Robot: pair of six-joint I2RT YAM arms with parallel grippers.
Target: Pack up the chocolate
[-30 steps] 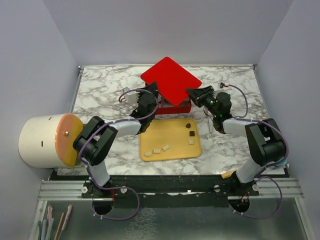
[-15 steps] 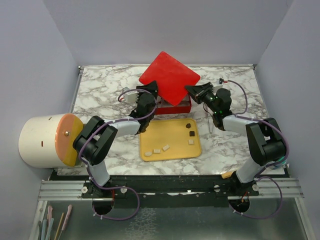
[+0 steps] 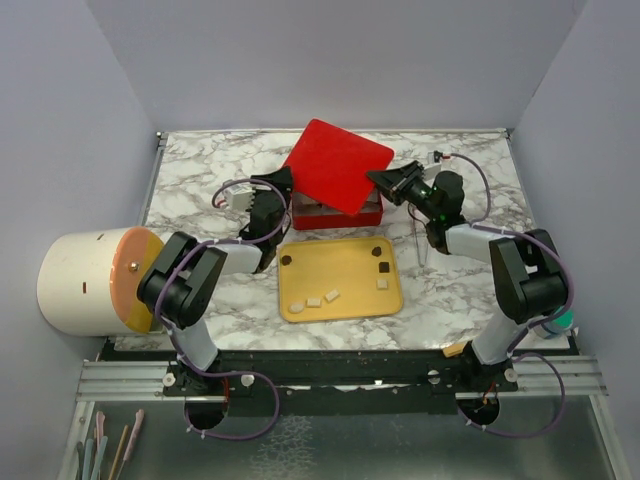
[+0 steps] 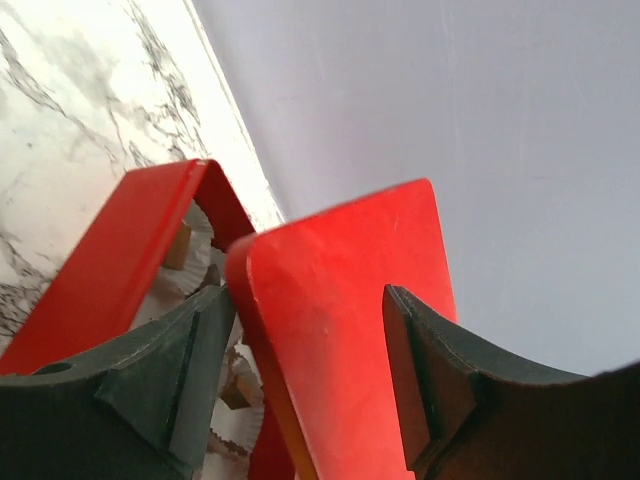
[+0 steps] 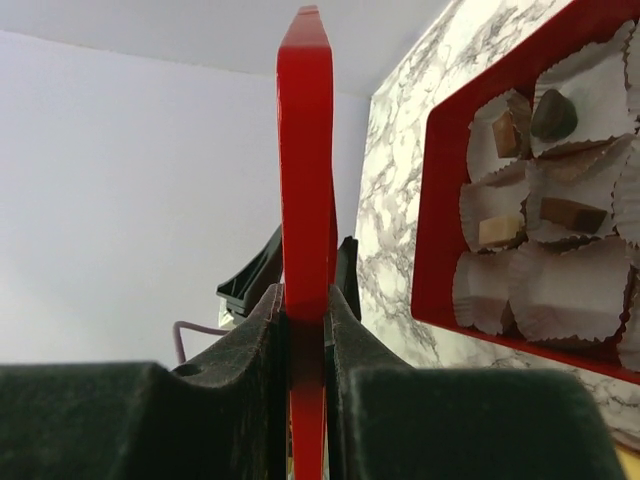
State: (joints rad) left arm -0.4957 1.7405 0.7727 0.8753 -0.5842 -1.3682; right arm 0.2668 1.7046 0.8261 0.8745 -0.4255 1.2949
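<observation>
The red lid (image 3: 335, 165) is tilted up over the red box (image 3: 335, 213), and my right gripper (image 3: 378, 181) is shut on its right edge. The right wrist view shows the lid (image 5: 305, 150) edge-on, clamped in my right gripper (image 5: 305, 295). Beside it the box (image 5: 440, 200) holds white paper cups with chocolate pieces (image 5: 553, 115). My left gripper (image 3: 283, 183) stands open at the lid's left side. Its fingers straddle the lid (image 4: 340, 290) with gaps, gripping nothing. More chocolate, dark (image 3: 381, 266) and pale (image 3: 313, 301), lies on the yellow tray (image 3: 340, 278).
A big white cylinder with an orange face (image 3: 95, 280) lies at the table's left edge. Grey walls close in the back and both sides. A purple cable (image 3: 235, 190) loops near the left wrist.
My left gripper has opened and pulled back leftward off the lid. The right gripper has tightened on the lid's edge, and the lid has swung and tipped up over the box.
</observation>
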